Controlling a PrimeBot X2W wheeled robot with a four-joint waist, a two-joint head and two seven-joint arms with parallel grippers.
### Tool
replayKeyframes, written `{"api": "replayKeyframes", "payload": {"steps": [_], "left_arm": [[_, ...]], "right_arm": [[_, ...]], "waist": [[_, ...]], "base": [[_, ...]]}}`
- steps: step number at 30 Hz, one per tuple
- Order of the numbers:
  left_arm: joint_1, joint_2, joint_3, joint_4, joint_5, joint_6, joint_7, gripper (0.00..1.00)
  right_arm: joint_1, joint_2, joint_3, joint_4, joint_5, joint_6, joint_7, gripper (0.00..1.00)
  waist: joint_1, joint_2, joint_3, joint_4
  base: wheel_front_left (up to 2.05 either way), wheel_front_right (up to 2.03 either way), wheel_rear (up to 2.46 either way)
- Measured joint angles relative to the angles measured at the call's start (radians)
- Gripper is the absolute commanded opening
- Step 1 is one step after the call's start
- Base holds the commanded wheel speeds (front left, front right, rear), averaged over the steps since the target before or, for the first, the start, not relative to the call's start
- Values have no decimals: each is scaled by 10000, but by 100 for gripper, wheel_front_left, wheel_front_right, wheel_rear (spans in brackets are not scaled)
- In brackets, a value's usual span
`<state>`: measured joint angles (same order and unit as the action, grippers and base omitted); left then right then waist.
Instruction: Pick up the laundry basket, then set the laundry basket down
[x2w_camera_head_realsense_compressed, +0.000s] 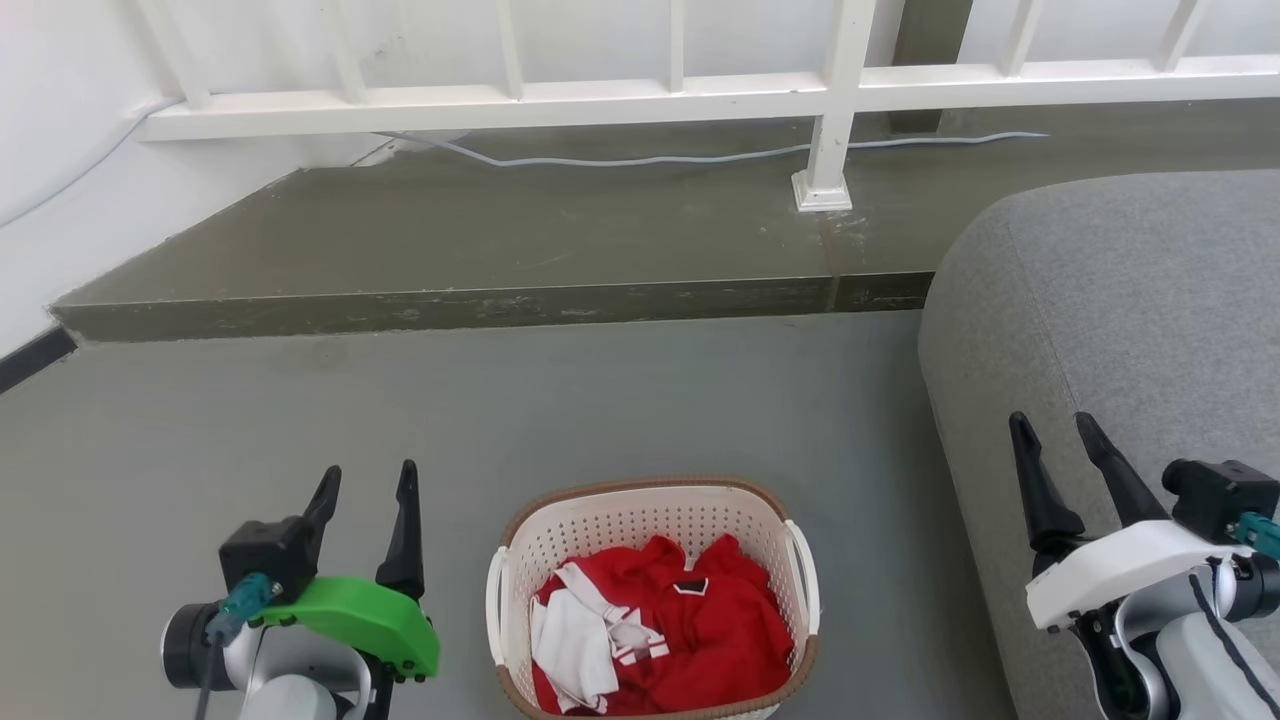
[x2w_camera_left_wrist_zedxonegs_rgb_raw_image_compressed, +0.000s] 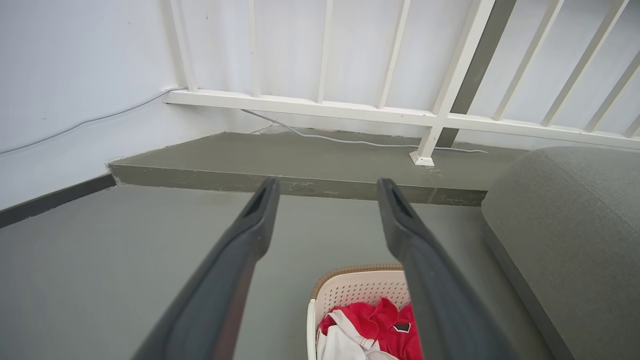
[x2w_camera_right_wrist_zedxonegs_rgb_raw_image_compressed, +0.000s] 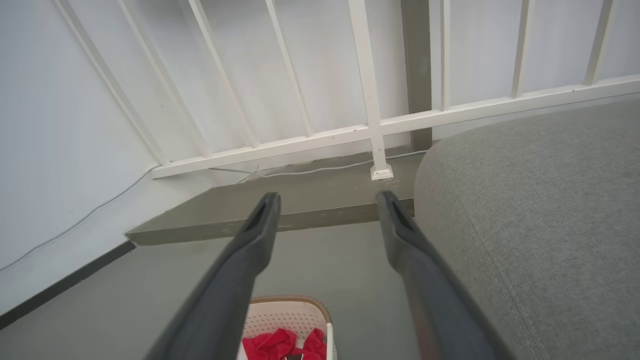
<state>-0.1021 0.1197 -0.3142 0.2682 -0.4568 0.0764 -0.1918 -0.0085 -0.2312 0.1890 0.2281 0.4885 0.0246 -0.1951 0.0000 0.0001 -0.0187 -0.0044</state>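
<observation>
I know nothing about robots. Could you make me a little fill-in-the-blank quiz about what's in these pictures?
The laundry basket stands on the ____, between the left gripper and the right gripper. The clothes in it are white and ____. Both grippers are ____ and hold nothing. The grey sofa lies on the robot's ____ side.
Missing words: floor; red; open; right.

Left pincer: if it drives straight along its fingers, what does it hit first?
Nothing close: the left pincer points over bare floor toward the raised step, probably its front edge first, though depth is hard to judge. The laundry basket sits below and right of that line.
</observation>
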Motion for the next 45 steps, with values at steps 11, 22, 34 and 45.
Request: {"api": "replayKeyframes", "payload": {"steps": [11,22,34,45], "left_arm": [[0,-73,-240,247,1394,221,-295,100],[-5,-138,-299,431,1973,389,-410,100],[-27,-171,-203,520,1975,393,-426,100],[-108,-272,-207,581,1979,397,-424,100]], "right_arm": [[8,-81,221,88,-1352,-90,-347,100],[17,-58,180,155,-1814,-88,-523,100],[18,-40,109,213,-1827,13,-523,100],[17,-4,19,259,-1871,102,-523,100]], "waist": [[0,0,-40,-31],[0,0,-33,-60],[0,0,-13,-64],[0,0,42,-29]], "base": [[0,0,0],[0,0,0],[0,0,0],[0,0,0]]}}
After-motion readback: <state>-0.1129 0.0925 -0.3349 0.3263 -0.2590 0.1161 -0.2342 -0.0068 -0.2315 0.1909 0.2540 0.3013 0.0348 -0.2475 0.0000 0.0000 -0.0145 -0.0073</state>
